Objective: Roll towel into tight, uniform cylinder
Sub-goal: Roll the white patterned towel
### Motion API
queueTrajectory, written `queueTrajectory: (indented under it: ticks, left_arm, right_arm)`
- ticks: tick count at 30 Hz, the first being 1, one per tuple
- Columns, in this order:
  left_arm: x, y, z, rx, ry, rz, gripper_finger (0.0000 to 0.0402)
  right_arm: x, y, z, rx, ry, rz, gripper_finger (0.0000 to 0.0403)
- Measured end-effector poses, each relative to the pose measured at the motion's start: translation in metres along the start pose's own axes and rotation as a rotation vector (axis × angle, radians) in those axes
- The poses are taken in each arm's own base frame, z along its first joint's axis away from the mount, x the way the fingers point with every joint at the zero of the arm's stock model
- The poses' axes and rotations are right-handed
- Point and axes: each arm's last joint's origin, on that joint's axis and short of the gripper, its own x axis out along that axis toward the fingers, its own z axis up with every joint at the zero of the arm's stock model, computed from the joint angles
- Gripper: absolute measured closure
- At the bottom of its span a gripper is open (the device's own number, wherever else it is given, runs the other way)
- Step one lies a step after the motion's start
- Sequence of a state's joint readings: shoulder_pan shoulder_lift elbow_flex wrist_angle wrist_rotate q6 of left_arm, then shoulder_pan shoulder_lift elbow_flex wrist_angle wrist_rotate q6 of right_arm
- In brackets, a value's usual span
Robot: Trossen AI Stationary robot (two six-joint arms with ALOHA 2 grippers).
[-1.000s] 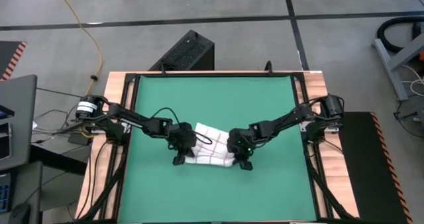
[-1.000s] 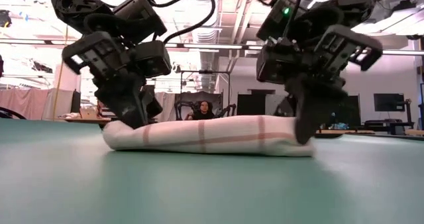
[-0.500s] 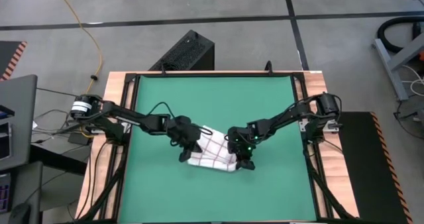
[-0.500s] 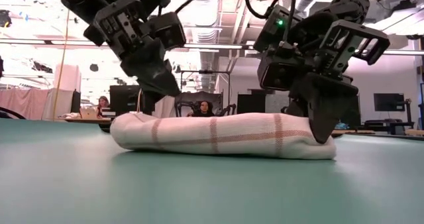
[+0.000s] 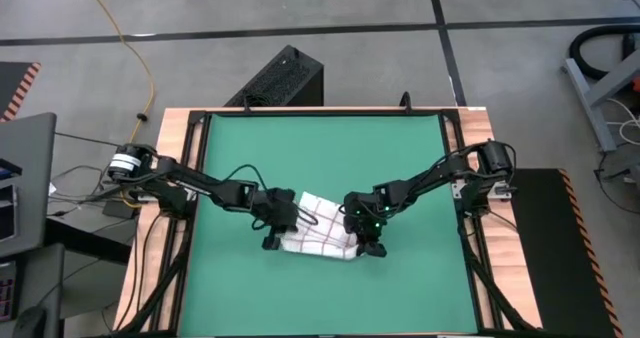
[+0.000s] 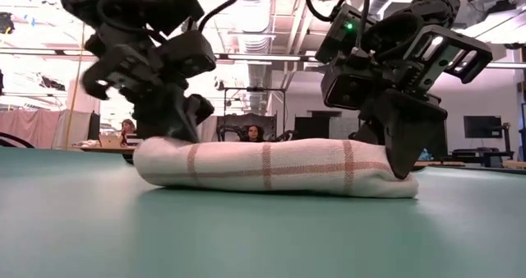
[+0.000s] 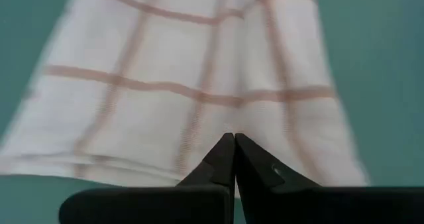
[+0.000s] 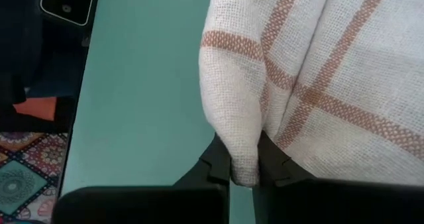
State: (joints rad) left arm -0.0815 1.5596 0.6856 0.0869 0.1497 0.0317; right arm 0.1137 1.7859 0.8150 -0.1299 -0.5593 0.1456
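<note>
Roughly in the lower middle of the high view, the thin white cloth towel with its grid of red-brown lines (image 5: 315, 233) lies rolled into a low, thick bundle on the green rubber-like mat (image 5: 330, 158). Its long axis runs from the picture's left to its right, dipping slightly toward the lower right. In the low view the towel (image 6: 271, 167) stretches across the centre of the frame, rounded at the left end, flatter and tapering at the right end.

At the towel's left end stands the left gripper (image 5: 272, 236); its dark fingers (image 7: 228, 159) are pressed together with nothing between them, their tips at the edge of the cloth in the left wrist view. In the low view it appears at centre left, just behind the roll's left end.

At the right end, the right gripper (image 5: 366, 240) is clamped on a fold of the towel (image 8: 265, 85); the right wrist view shows a narrow lobe of cloth pinched between its fingers (image 8: 217, 159).

The cloth looks soft and loosely woven, white with red-brown stripes crossing, the roll uneven in thickness. No container is on the mat.
</note>
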Motion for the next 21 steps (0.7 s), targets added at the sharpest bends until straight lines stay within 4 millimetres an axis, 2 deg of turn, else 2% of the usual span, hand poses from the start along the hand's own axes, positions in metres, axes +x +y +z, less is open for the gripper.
queueTrajectory:
  ticks: [4,11,17,21]
  left_arm:
    - [-0.001,0.008,-0.006,-0.042,-0.035,-0.005,0.0401]
    - [-0.001,0.004,-0.003,-0.050,-0.060,-0.053,0.0401]
    - [-0.024,0.002,0.013,-0.121,-0.164,-0.036,0.0402]
    - [-0.033,-0.013,0.018,-0.104,-0.195,-0.123,0.0401]
  right_arm:
    - [0.000,0.001,0.000,-0.017,0.001,-0.003,0.0365]
    - [0.000,0.000,0.000,-0.016,0.000,-0.003,0.0365]
    - [0.000,0.001,0.000,-0.018,0.000,-0.006,0.0365]
    - [0.000,0.001,0.000,-0.018,-0.001,-0.007,0.0365]
